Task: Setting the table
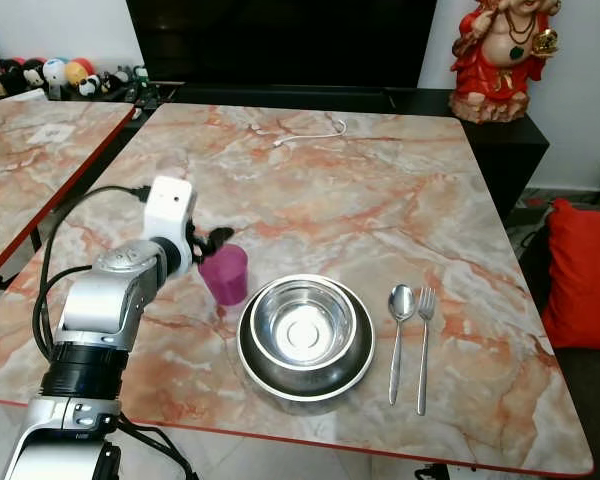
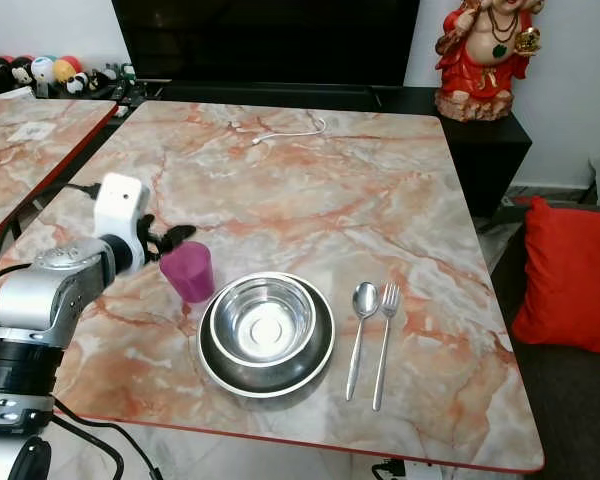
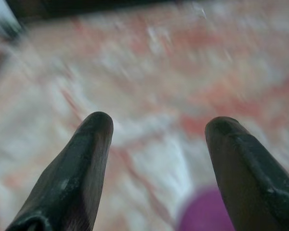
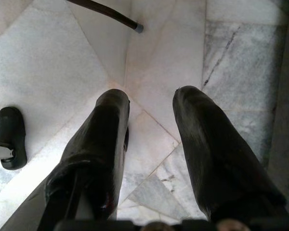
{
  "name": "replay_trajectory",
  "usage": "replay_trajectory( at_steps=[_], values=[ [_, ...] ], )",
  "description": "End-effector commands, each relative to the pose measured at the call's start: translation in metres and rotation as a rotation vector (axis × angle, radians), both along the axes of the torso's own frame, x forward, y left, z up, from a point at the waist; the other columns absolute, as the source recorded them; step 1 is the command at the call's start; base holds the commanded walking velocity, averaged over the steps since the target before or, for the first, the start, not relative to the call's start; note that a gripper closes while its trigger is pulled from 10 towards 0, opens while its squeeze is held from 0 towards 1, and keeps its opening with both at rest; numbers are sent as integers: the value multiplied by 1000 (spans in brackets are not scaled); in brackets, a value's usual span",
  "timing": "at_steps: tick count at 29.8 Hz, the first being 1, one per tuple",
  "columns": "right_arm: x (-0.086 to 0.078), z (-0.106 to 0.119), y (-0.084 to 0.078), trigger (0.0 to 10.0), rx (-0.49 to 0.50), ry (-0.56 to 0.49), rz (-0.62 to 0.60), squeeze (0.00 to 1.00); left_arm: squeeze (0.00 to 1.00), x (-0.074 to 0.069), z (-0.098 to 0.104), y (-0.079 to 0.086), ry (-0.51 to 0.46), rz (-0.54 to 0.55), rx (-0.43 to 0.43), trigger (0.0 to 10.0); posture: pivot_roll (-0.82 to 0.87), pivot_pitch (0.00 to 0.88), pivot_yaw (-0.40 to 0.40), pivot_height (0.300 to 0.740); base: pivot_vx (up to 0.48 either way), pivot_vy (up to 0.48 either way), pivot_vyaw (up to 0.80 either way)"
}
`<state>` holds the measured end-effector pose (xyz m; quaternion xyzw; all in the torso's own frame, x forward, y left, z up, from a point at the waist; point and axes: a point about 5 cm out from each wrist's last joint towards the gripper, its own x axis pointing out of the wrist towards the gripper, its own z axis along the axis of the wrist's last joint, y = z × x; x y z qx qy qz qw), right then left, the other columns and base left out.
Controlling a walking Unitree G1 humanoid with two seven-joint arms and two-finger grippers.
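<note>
- My left gripper's (image 3: 156,130) fingers (image 3: 82,168) stand wide apart with nothing between them; the wrist view is blurred, with marble beyond the tips and a bit of purple near one finger.
- From the head, I see that gripper (image 1: 216,238) just beside the purple cup's (image 1: 226,273) rim, on its left; I cannot tell whether it touches.
- The cup stands upright on the table (image 1: 360,200), just left of the bowl (image 1: 303,322).
- The bowl sits inside a wider steel plate (image 1: 306,375) near the table's front edge.
- A spoon (image 1: 399,338) and a fork (image 1: 424,345) lie side by side just right of the plate, handles toward me, spoon nearer the plate.
- A white cable (image 1: 312,134) lies at the far side of the table.
- A red figurine (image 1: 502,55) stands beyond the far right corner, and a red cushion (image 1: 584,275) lies to the right.
- My right gripper (image 4: 151,103) hangs over the tiled floor (image 4: 48,67), fingers parted and empty.
</note>
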<state>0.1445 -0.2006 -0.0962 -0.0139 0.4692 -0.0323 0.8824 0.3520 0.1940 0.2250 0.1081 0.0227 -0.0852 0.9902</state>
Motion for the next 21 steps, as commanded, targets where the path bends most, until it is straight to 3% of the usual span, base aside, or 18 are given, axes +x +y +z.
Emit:
replay_trajectory(
  at_steps=[1, 2, 4, 5, 9, 15, 21],
  values=[
    [-4, -1, -2, 10000, -6, 16, 7, 0, 0, -3, 15, 5, -124, 49, 65, 10000, 67, 11, -2, 740, 0, 0, 0],
    [-4, -1, -2, 10000, -6, 16, 8, 0, 0, -7, 17, 11, -202, 130, 118, 10000, 67, 11, -2, 740, 0, 0, 0],
    [-4, -1, -2, 10000, -6, 16, 8, 0, 0, -8, 17, 14, -213, 169, 111, 10000, 65, 10, -2, 740, 0, 0, 0],
    [-4, -1, -2, 10000, -6, 15, 7, 0, 0, -15, 15, 20, -257, 225, 141, 10000, 65, 10, -2, 740, 0, 0, 0],
    [-4, -1, -2, 10000, -7, 17, 9, 0, 0, -29, 4, 17, -329, 207, 225, 10000, 70, 3, -5, 740, 0, 0, 0],
    [-4, -1, -1, 10000, -6, 12, -9, 0, 0, -45, -29, 22, -323, 315, 169, 10000, 57, 0, 9, 740, 0, 0, 0],
    [-4, -2, 0, 10000, -3, 12, -14, 0, 0, -50, -44, 21, -308, 338, 149, 10000, 53, 0, 17, 740, 0, 0, 0]
  ],
)
